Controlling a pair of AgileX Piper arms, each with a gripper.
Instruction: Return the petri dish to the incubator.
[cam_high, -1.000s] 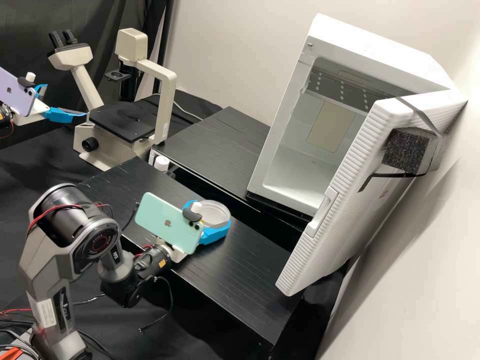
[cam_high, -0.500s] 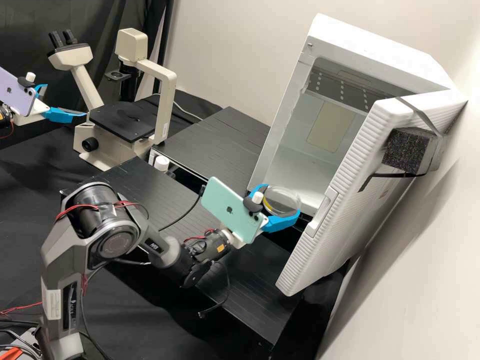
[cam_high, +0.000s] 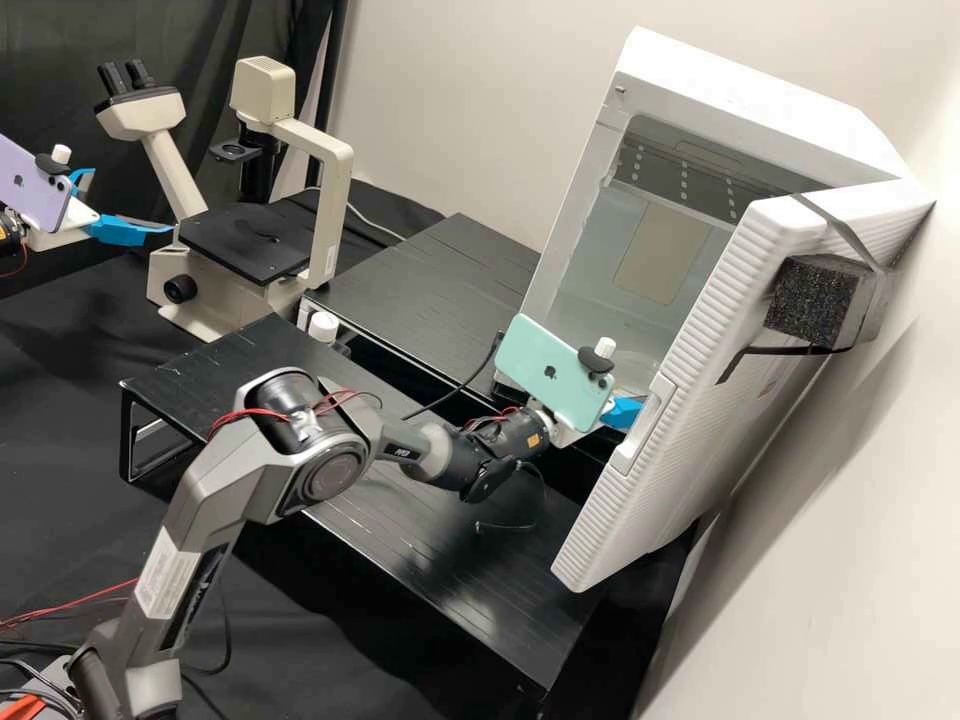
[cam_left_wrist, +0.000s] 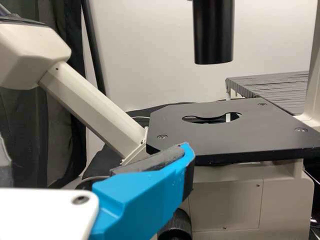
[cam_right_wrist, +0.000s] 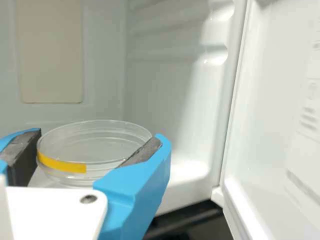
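At the incubator's (cam_high: 560, 290) opening stands my right gripper (cam_high: 622, 411), partly hidden by its phone and the door edge. The clear petri dish (cam_right_wrist: 95, 137), banded with yellow tape, sits between the dark pads of my right gripper (cam_right_wrist: 95, 145), which is shut on it. The dish looks about level, in front of the white inner walls; whether it touches the incubator floor I cannot tell. Away at the far left, my left gripper (cam_high: 128, 200) stands open beside the microscope. One blue finger of the left gripper (cam_left_wrist: 142, 200) shows before the microscope's stage.
The incubator door (cam_high: 690, 380) stands open close beside the right gripper. A microscope (cam_high: 250, 240) is at the back left. Two black raised platforms, a rear one (cam_high: 430, 290) and a front one (cam_high: 450, 560), lie before the incubator.
The right arm has carried the petri dish from above the front platform, rightward and away from the camera, to the incubator's opening. The left arm has kept still.
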